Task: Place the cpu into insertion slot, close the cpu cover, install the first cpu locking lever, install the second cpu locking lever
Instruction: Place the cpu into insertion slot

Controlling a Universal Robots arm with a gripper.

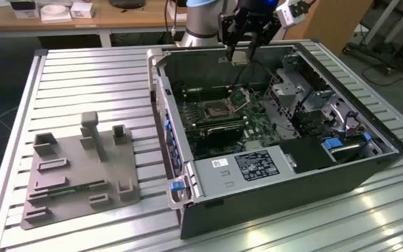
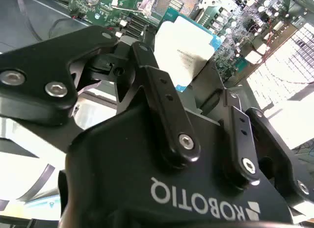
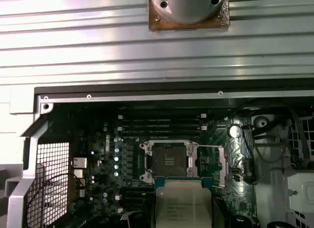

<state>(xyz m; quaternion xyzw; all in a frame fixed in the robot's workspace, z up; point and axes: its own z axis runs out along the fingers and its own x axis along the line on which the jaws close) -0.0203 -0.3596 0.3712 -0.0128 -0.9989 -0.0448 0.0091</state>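
In the exterior view the gripper (image 1: 242, 51) hangs over the far wall of the open case (image 1: 369, 173), its fingers clamped on the cpu (image 1: 240, 59). The cpu is high above the board (image 1: 257, 131), touching nothing else. The slot (image 1: 215, 110) lies at about seven o'clock from the gripper, lower down and nearer this camera. It looks bare, with the cover (image 1: 243, 97) swung up at its two o'clock side. The arm (image 1: 201, 26) rises at twelve o'clock, behind the case, and the wrist points roughly straight down. The case sits on a slatted table (image 1: 82, 79), with a grey tray (image 1: 75, 173) well apart at the case's nine o'clock.

In the second wrist view the two black fingers (image 2: 162, 95) close on opposite edges of the cpu (image 2: 189, 41), which shows a pale face and a blue-green rim. The gripper (image 2: 184, 73) holds it tilted in this picture, so I cannot judge how level it is. The slot (image 2: 174, 2) shows beyond the cpu's far edge.

In the first wrist view the cpu (image 3: 179, 206) faces the camera with its metal lid. The slot (image 3: 169, 161) sits just past its leading edge, and the two do not overlap. Their sides run close to parallel, so I judge that little turning is needed, mainly travel toward the slot and then down. The arm's base (image 3: 189, 7) stands on the table beyond the case wall.
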